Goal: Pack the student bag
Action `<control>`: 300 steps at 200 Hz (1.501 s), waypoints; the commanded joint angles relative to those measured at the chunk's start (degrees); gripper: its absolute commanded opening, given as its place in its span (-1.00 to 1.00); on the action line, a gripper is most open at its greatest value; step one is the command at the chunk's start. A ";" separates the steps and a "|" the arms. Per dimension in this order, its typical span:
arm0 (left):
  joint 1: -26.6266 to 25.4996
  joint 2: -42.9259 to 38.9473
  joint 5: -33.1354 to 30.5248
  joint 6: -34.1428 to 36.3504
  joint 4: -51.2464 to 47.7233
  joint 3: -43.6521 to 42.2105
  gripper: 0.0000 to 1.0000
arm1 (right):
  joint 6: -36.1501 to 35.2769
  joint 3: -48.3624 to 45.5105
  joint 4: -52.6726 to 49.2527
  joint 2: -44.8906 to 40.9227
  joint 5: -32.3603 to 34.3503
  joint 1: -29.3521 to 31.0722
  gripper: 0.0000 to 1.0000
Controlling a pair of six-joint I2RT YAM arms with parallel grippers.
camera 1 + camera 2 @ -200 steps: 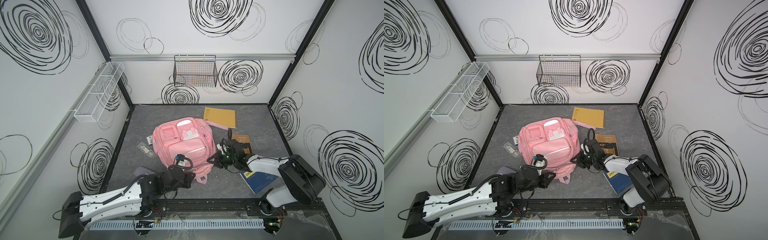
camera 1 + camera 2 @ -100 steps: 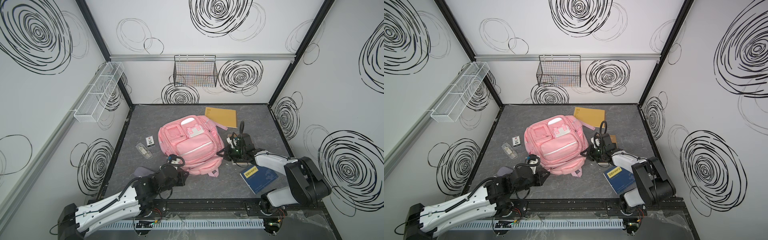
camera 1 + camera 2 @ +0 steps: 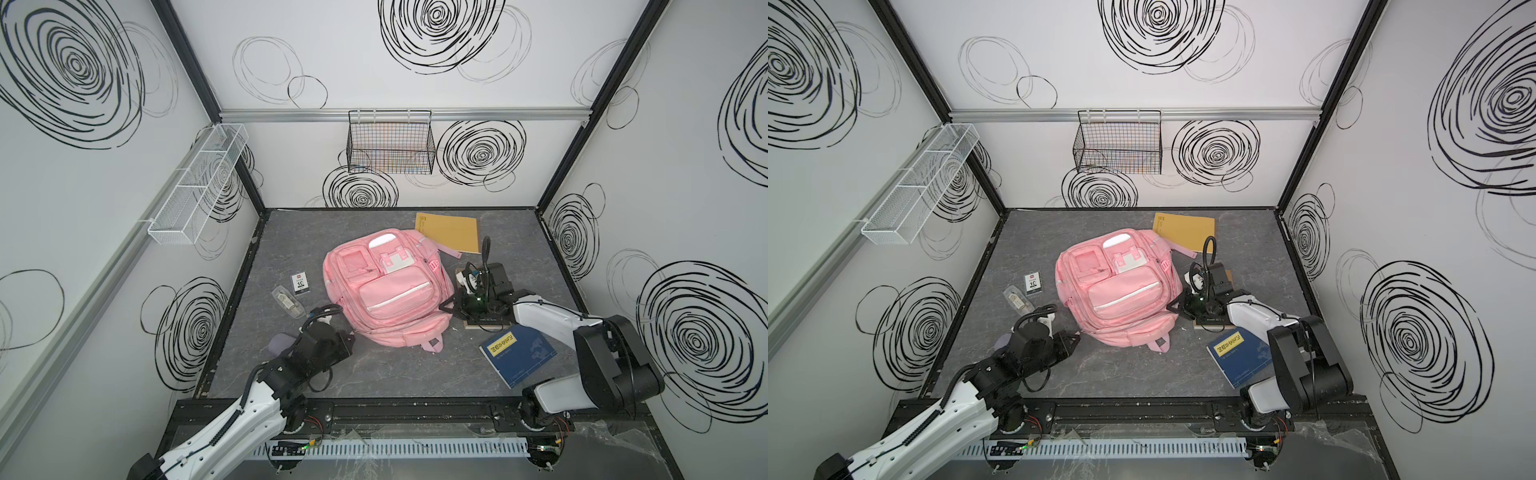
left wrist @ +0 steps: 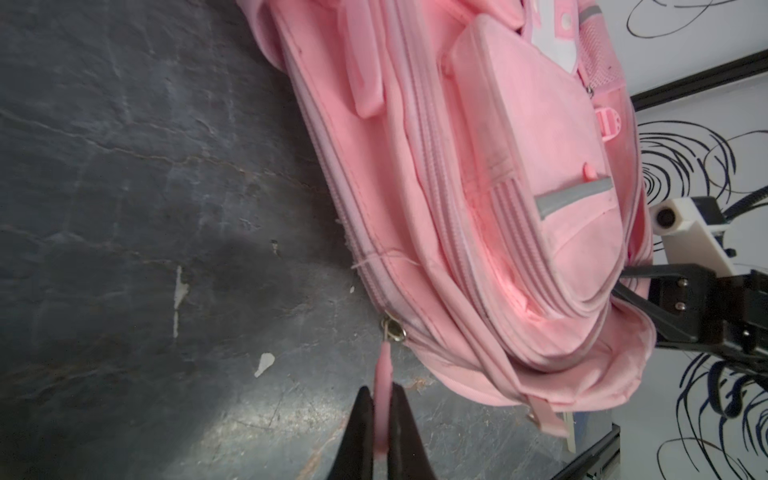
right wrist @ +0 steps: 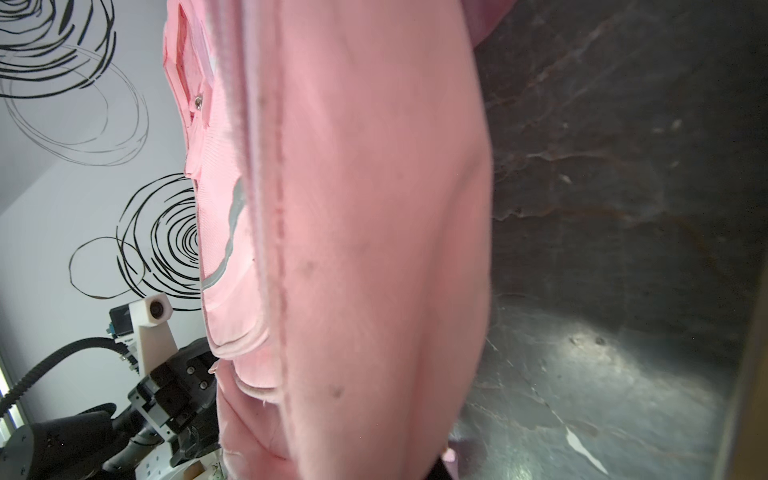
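Both top views: bright, even, diffuse light from overhead; the white walls [image 3: 540, 95] carry no glare and detail is sharp. The frame posts [image 3: 187, 62] at 10 and 2 o'clock lean and bow, a wide-lens distortion. Shadows on the floor [image 3: 374, 374] are soft-edged. Wrist views: dimmer, floor mostly dark with one glary patch each. In the right wrist view the student bag [image 5: 374, 249] looms close, soft and out of focus.

from here i count one student bag [image 3: 386, 291], one blue book [image 3: 519, 353], one yellow envelope [image 3: 451, 237], one card [image 3: 300, 283], one clear case [image 3: 286, 300].
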 commanded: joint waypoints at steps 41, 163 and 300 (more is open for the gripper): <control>2.01 1.26 -8.20 0.29 -1.40 2.53 -1.00 | -7.70 2.77 -4.12 1.67 1.82 -0.39 -0.70; -3.65 0.02 -18.94 9.27 -6.77 17.67 -0.13 | -2.27 -1.59 -11.87 -17.44 17.46 -13.13 0.37; -28.22 54.19 3.21 34.25 12.47 53.17 -0.05 | 14.74 -8.72 -36.81 -37.57 46.13 -27.71 1.00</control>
